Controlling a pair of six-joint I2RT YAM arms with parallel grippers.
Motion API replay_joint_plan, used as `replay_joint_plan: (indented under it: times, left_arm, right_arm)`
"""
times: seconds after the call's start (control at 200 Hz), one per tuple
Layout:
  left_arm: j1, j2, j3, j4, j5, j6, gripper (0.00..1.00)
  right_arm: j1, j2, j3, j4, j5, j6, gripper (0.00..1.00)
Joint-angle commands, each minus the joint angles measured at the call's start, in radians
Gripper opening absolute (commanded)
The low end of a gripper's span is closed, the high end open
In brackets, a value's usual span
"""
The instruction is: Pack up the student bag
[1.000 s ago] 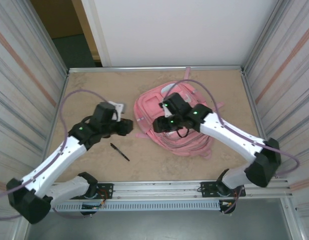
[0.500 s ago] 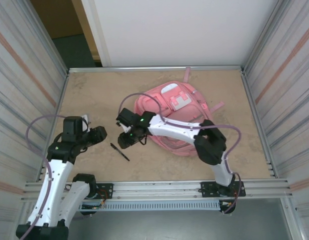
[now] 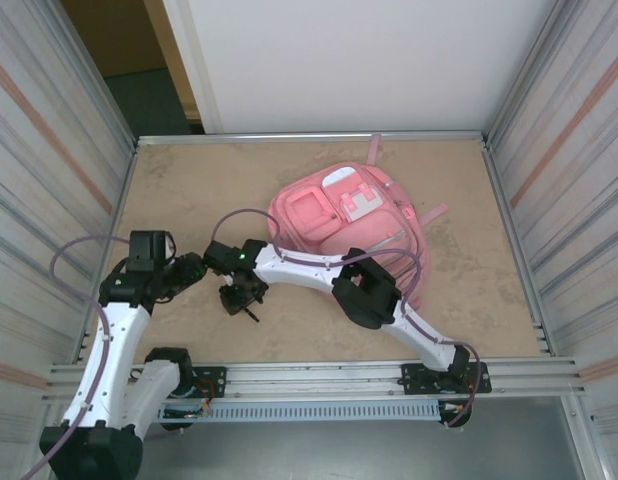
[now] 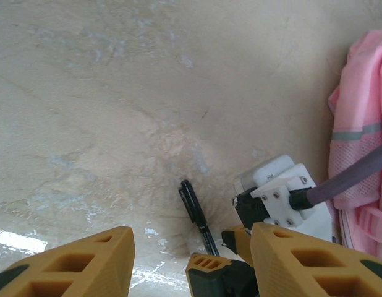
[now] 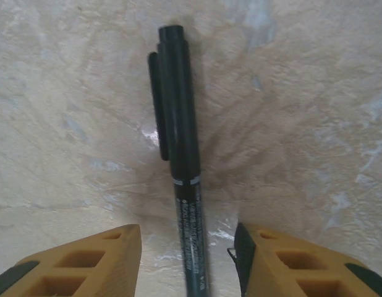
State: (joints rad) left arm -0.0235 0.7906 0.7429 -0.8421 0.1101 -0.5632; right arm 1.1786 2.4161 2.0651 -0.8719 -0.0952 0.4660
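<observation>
Left claw (image 3: 193,270) apart, holding nothing, near left on the worktop (image 3: 184,185), just beside the right claw (image 3: 244,297). Right claw apart, straddling a flat black pen (image 5: 177,124). Pink backpack (image 3: 319,215) lies centre-right, far side. Bare worktop far left.

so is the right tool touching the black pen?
Apart. Right wrist view: the black pen lies inside the open right tool, with bare table showing on both sides of it.

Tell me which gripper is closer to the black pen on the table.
Right. The right gripper is over the black pen, one finger on each side. The left gripper is apart, to the pen's left.
</observation>
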Motion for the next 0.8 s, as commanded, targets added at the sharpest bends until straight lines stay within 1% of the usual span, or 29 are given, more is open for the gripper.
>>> replay_joint_plan:
  times: [0.0, 0.07, 0.11, 0.165, 0.256, 0.326, 0.376, 0.451, 0.496, 0.581, 0.692, 0.792]
  left_arm:
    - [0.031, -0.018, -0.017, 0.002, 0.035, -0.029, 0.52]
    - [0.04, -0.017, -0.025, 0.016, 0.055, -0.046, 0.52]
    - [0.04, -0.016, -0.027, 0.025, 0.064, -0.056, 0.52]
    - [0.04, -0.012, -0.025, 0.027, 0.059, -0.072, 0.52]
    - [0.04, 0.0, -0.015, 0.019, 0.063, -0.061, 0.52]
    - [0.04, -0.002, -0.02, 0.019, 0.074, -0.061, 0.52]
    - [0.04, -0.008, -0.028, 0.033, 0.1, -0.06, 0.52]
    - [0.039, -0.009, -0.034, 0.056, 0.17, -0.043, 0.54]
    - [0.04, -0.001, -0.03, 0.063, 0.213, -0.033, 0.54]
    - [0.039, 0.014, -0.031, 0.102, 0.334, -0.002, 0.54]
    - [0.036, 0.023, -0.052, 0.196, 0.512, 0.016, 0.54]
    - [0.022, 0.031, -0.072, 0.289, 0.613, -0.001, 0.51]
  right_arm:
    - [0.053, 0.071, 0.051, -0.15, 0.095, 0.028, 0.38]
    - [0.068, 0.08, 0.054, -0.164, 0.108, 0.031, 0.3]
    - [0.076, 0.083, 0.057, -0.178, 0.124, 0.031, 0.27]
    - [0.082, 0.076, 0.058, -0.198, 0.146, 0.046, 0.21]
    - [0.09, 0.056, 0.043, -0.204, 0.17, 0.058, 0.13]
    - [0.09, 0.032, 0.024, -0.195, 0.167, 0.071, 0.09]
    - [0.09, 0.001, -0.008, -0.172, 0.157, 0.079, 0.09]
    - [0.08, -0.074, -0.096, -0.085, 0.11, 0.095, 0.08]
    - [0.066, -0.124, -0.158, -0.022, 0.059, 0.109, 0.08]
    - [0.026, -0.227, -0.276, 0.07, -0.012, 0.148, 0.07]
    - [-0.021, -0.363, -0.379, 0.123, -0.063, 0.182, 0.07]
    - [-0.07, -0.491, -0.454, 0.133, -0.082, 0.193, 0.07]
